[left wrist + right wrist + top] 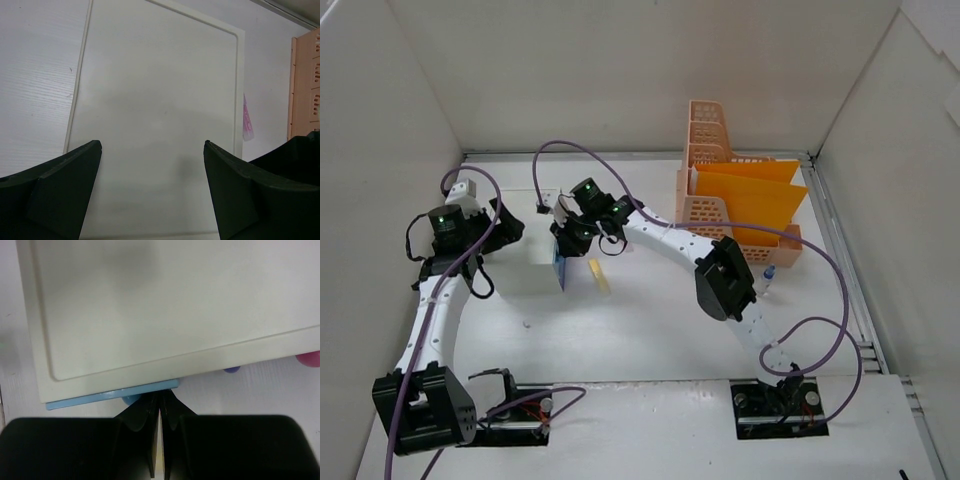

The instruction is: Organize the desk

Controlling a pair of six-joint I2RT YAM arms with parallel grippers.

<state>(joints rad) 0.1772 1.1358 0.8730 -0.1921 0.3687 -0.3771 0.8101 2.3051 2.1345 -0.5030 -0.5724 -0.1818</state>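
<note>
While the large matte white desk (650,340) bears everything shown, we read the step in hand as working the drawer of the small white boxy drawer unit (528,272). It stands left of centre on the desk, well apart from the tall orange plastic lattice file rack (705,135) at the back right.

The next move, in our judgement, calls for a straight pull on the flat blue drawer front (115,391), with the unit braced against sliding.

The left arm reaches forward, its wrist bent down over the unit's top. The left gripper (153,143) has its fingers wide apart with nothing between them.

The right arm stretches leftward across the desk with its elbow raised. The right gripper (159,402) has its fingers pressed together at the drawer front's edge, beside a small pale blue knob (131,400). They pinch nothing.

A short pale yellow stick (601,277) lies on the desk just beside the drawer front.
</note>
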